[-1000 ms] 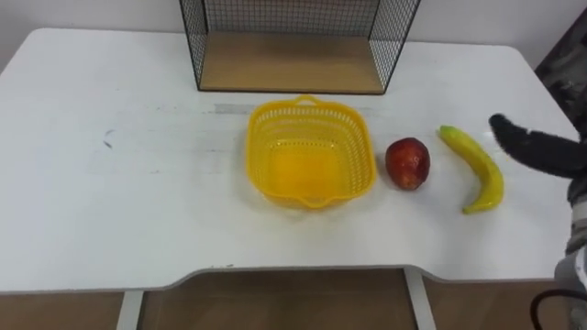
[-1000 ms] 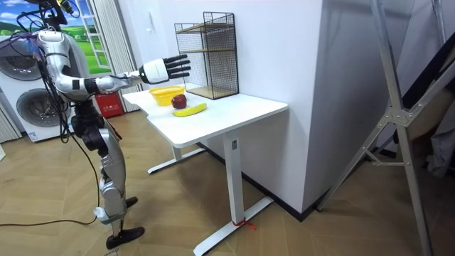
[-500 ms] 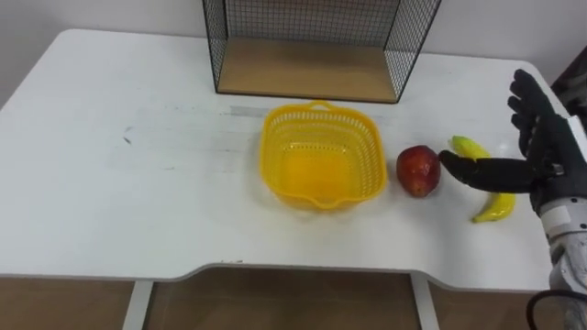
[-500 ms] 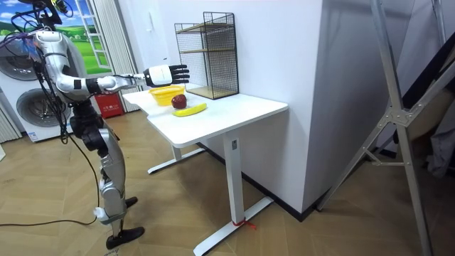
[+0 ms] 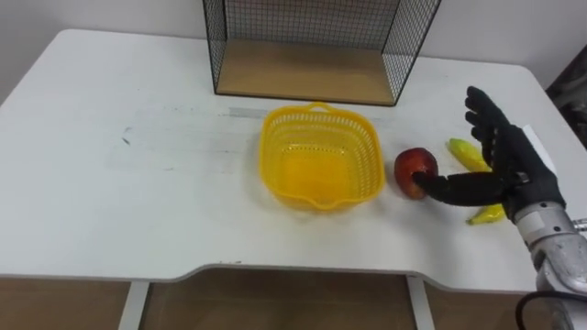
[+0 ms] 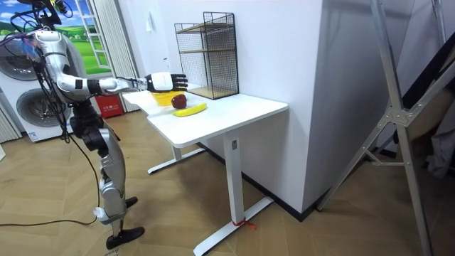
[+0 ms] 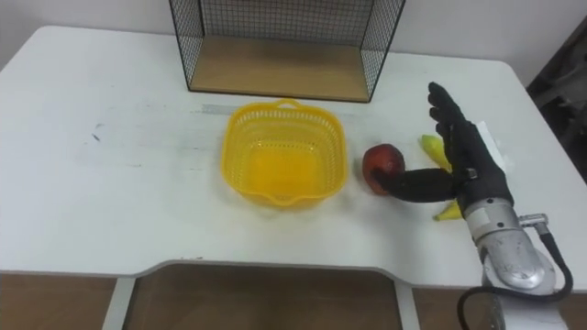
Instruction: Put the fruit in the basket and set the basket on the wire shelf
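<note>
A yellow plastic basket (image 5: 320, 156) (image 7: 282, 153) stands empty in the middle of the white table (image 5: 138, 202), in front of the wire shelf (image 5: 307, 46) (image 7: 280, 41). To its right lies a red apple (image 5: 413, 167) (image 7: 382, 161), and further right a banana (image 5: 468, 154) (image 7: 433, 148), partly covered by my right hand (image 5: 504, 170) (image 7: 466, 163). That hand is open above the banana, fingers straight and spread, its thumb reaching left to the apple's near side. In the room view I stand at the table's long front side with the right hand (image 6: 162, 82) stretched over the fruit (image 6: 179, 102).
The wire shelf has a wooden floor (image 5: 303, 71) and stands at the table's far edge. Bare table top stretches left of the basket. The table's front edge (image 5: 275, 272) runs close below the basket.
My right hand has come down and moved left over the banana, and its thumb now reaches the apple. The basket and fruit have kept their places.
</note>
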{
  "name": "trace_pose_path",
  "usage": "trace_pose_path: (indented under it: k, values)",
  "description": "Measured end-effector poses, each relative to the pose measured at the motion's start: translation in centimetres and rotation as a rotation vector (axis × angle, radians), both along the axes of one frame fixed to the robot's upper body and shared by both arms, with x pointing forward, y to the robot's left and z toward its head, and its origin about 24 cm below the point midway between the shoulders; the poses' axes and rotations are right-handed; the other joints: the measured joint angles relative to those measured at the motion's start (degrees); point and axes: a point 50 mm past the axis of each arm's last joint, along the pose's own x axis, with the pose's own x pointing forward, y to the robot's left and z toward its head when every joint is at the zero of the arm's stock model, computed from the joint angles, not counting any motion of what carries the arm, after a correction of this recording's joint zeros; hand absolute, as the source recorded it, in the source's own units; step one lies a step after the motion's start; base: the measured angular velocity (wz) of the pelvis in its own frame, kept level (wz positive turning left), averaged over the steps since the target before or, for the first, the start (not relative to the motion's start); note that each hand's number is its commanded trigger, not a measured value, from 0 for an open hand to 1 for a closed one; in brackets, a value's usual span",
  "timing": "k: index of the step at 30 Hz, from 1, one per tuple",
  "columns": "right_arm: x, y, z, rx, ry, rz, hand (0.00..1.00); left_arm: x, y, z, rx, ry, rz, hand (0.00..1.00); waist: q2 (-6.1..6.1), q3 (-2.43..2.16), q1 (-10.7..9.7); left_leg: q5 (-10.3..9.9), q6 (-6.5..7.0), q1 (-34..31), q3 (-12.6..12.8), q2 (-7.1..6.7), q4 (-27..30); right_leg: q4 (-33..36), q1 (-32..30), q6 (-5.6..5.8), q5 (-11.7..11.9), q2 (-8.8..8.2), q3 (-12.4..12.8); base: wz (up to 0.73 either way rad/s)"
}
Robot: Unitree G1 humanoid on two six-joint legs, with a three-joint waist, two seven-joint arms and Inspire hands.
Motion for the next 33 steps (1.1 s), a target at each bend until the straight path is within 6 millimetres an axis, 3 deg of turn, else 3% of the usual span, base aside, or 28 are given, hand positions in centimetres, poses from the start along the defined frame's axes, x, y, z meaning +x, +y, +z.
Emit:
trace_pose_path:
  k: [6,13,20,33]
  values:
    - [0.4,0.1,-0.2,-0.012,0.025,0.032,0.00,0.3,0.0,0.0,-0.025,0.001,-0.010,0.00,0.12,-0.01,0.12,-0.02,0.03,-0.24,-0.23,-0.02,0.21,-0.36,0.11,0.01,0.06,0.03,-0.10,0.00]
    - [0.9,0.4,-0.4,-0.018,0.046,0.061,0.00,0.9,-0.1,0.0,-0.033,-0.009,-0.016,0.00,0.44,-0.43,0.38,-0.04,-0.01,-0.29,-0.37,-0.04,0.19,-0.59,0.21,0.00,0.12,0.06,-0.09,0.00]
    - [1.1,0.6,-2.1,-0.009,0.136,0.067,0.00,2.2,0.0,0.2,-0.028,-0.035,-0.037,0.00,0.32,-0.49,1.53,-0.04,-0.01,-0.27,-0.86,-0.03,0.16,-0.39,0.27,-0.06,0.23,0.07,-0.52,0.02]
    - [2.5,0.6,-2.3,0.004,0.161,0.071,0.00,2.4,0.0,0.2,-0.024,-0.041,-0.041,0.00,0.75,-0.41,2.25,-0.04,0.00,-0.24,-1.01,-0.09,0.07,-0.62,0.39,-0.05,0.28,0.08,-0.59,0.00]
